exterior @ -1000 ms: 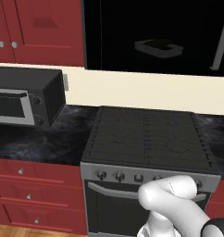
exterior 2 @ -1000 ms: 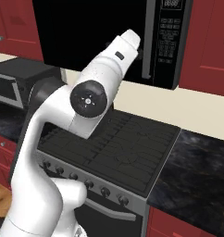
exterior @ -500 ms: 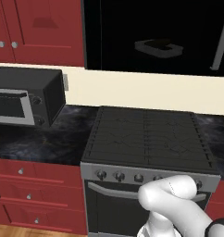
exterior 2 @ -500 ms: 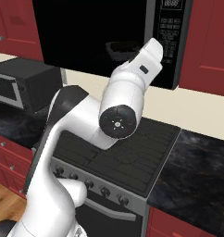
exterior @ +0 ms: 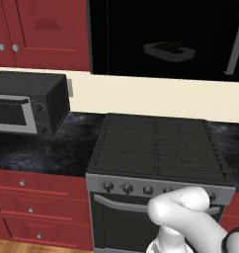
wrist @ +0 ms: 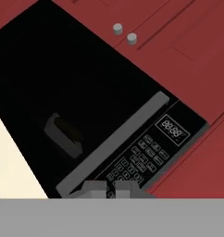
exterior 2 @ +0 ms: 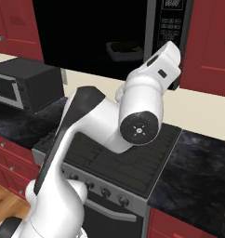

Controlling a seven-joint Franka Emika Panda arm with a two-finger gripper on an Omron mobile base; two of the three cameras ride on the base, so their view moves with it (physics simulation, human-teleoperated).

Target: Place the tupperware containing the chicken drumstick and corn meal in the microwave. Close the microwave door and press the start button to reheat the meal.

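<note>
One small shallow translucent grey-white rectangular tupperware (exterior: 169, 51) sits inside dark cavity of large wide black microwave (exterior 2: 95, 37), above black stove (exterior: 158, 148). Tray contents too dark to tell. Claw (wrist: 110, 189) close to microwave keypad panel (wrist: 148, 155); small dark fingertips (wrist: 94, 188) nearly together, nothing between them, closed. White arm (exterior 2: 142, 109) raised toward panel. Microwave door (exterior: 238, 39) with long grey bar handle at right is shut. Small black countertop oven (exterior: 27, 101) rests on dark bench (exterior: 42, 153) to left.
</note>
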